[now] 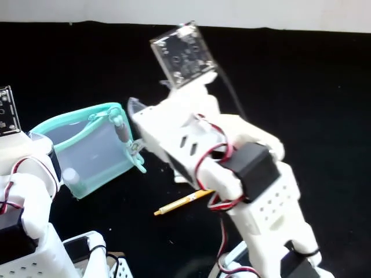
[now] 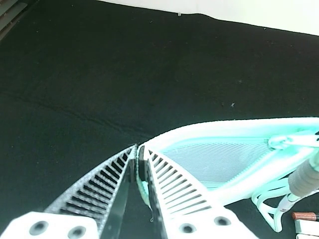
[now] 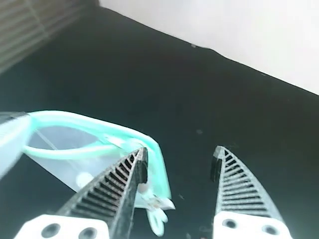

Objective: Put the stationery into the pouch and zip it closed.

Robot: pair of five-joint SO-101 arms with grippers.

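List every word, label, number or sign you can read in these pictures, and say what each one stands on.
No text can be read in these pictures.
The pouch: teal and clear, no print seen on it.
The yellow pen: any print is too small to tell.
The circuit board on an arm's wrist: its markings are too blurred to read.

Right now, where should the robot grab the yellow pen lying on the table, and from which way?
Probably near the middle of the pen, coming straight down from above. It lies flat on the table, long and thin, so the grip should close across its body. One end hides behind the right arm, so keep toward the bare end.
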